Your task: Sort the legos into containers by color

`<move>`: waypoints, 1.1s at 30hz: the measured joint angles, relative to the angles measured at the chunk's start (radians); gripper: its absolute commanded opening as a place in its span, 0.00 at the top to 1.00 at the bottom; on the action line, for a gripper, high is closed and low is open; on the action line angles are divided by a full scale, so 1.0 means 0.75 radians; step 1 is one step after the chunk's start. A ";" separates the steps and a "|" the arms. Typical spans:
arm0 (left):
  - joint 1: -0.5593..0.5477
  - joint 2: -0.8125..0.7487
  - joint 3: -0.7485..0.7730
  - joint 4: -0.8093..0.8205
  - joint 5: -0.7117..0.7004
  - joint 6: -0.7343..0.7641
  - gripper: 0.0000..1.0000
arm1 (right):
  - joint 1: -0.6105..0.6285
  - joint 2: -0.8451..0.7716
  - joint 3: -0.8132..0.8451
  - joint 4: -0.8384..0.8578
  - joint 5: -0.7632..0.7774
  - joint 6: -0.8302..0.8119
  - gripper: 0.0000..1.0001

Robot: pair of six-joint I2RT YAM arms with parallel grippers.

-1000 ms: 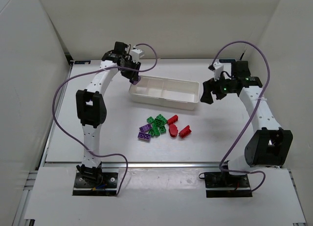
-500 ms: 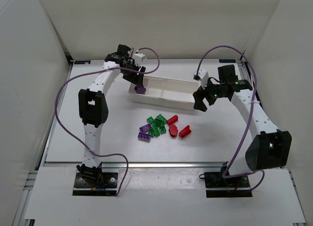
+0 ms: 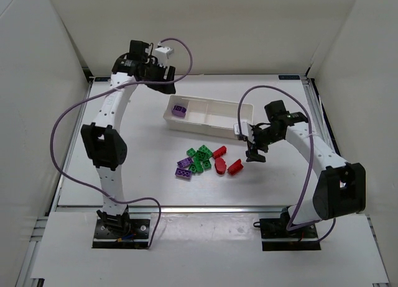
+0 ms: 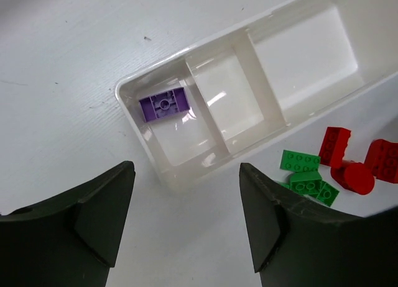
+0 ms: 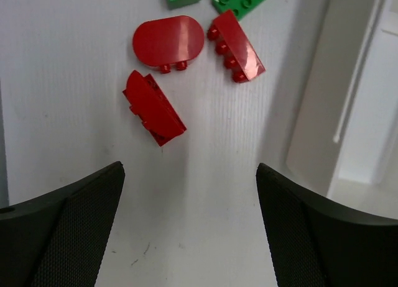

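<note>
One long white rectangular plastic tray (image 3: 206,128) lies across the far middle of the white table (image 3: 124,156), split by two thin inner walls into three compartments. Its left compartment holds one small purple studded plastic brick (image 4: 164,104), flat near the tray's left end wall. Just in front of the tray's near wall sits the loose pile. It has two purple bricks (image 3: 183,173) at its left and what look like six green bricks (image 3: 203,150) bunched in the middle, though they are too small to count surely. At its right are three red pieces: a rounded red one (image 5: 168,41), a sloped red brick (image 5: 236,46) and a second sloped red brick (image 5: 154,108), each apart from the others. The left gripper (image 4: 185,194) hangs off the tray's left end, fingers apart and gripping nothing. The right gripper (image 5: 189,175) hovers low beside the tray's right end with its jaws spread wide and nothing between them, the reds just ahead of it. Bare table runs left of the pile and between the pile and the near edge, while white enclosure walls (image 3: 37,100) bound the left, right and far sides.
</note>
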 measured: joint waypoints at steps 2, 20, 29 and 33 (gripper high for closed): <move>0.008 -0.075 -0.018 0.002 -0.002 0.000 0.21 | 0.017 0.000 -0.032 -0.012 -0.018 -0.100 0.10; 0.154 -0.199 -0.217 -0.068 -0.066 -0.012 0.19 | 0.226 0.172 -0.043 -0.153 -0.124 -0.552 0.24; 0.178 -0.199 -0.294 -0.072 -0.076 -0.025 0.19 | 0.243 0.254 -0.060 -0.089 -0.118 -0.552 0.33; 0.178 -0.200 -0.294 -0.072 -0.076 -0.024 0.19 | 0.249 0.291 -0.072 -0.074 -0.108 -0.561 0.38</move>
